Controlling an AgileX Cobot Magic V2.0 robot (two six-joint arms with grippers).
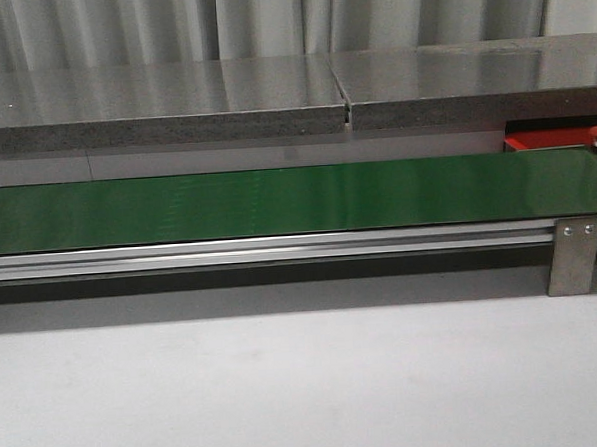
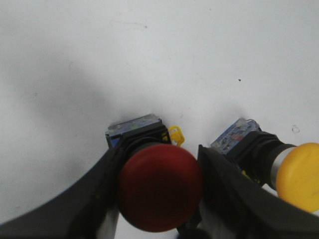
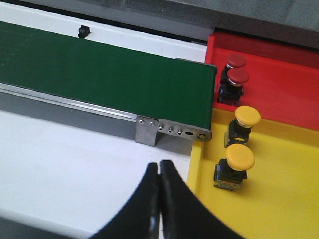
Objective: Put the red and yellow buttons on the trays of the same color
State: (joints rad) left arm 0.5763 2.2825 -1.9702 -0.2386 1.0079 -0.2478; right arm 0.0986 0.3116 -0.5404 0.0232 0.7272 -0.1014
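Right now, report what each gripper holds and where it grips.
The left gripper clamps a red button by the sides of its domed cap. The right gripper is shut, empty.

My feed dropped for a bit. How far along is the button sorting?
Done: two red buttons stand in the red tray and two yellow buttons in the yellow tray. In hand: the left gripper is shut on another red button. Left: that one, plus a yellow button lying beside it on the table. The right gripper is shut and empty; the green belt carries nothing.
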